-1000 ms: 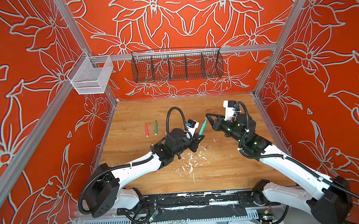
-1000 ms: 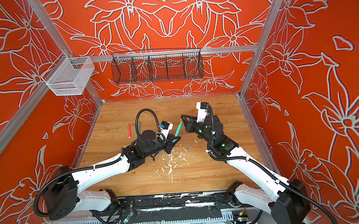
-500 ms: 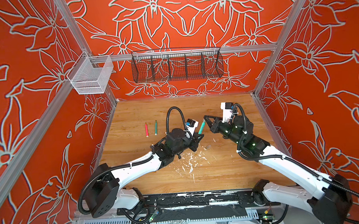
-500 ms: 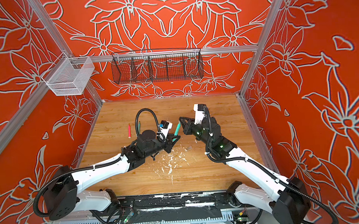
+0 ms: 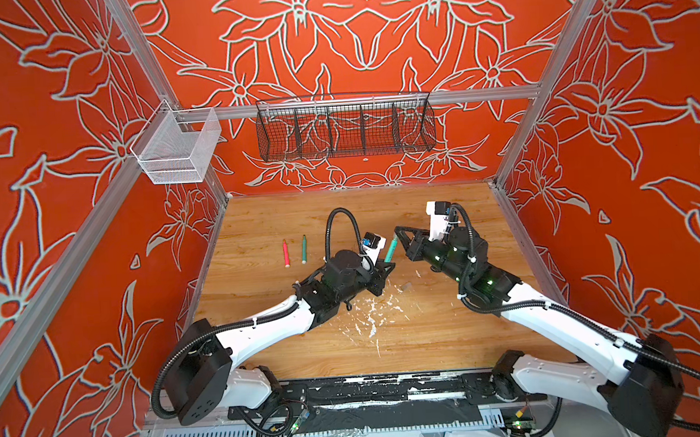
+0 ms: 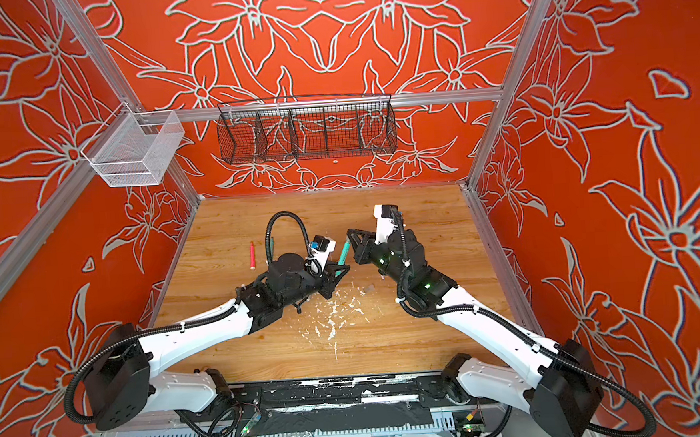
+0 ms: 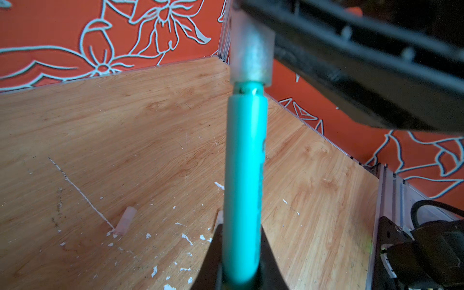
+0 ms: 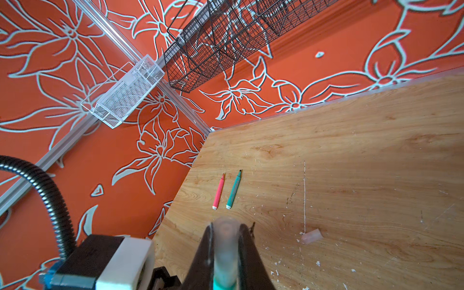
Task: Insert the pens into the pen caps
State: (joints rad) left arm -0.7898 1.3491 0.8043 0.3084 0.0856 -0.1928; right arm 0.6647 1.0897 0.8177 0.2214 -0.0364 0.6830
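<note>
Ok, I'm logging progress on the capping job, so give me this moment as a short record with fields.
left gripper: shut on green pen
right gripper: shut on pen cap
fit: pen tip inside the cap, narrow neck showing at its rim
lying on table: red-pink pen and second green pen, side by side, uncapped
loose cap: lying apart, by white flecks
blue pen: not in view

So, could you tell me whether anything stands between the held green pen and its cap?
Nothing visible does: the green pen in the left gripper has its tip in the mouth of the cap held by the right gripper.
</note>
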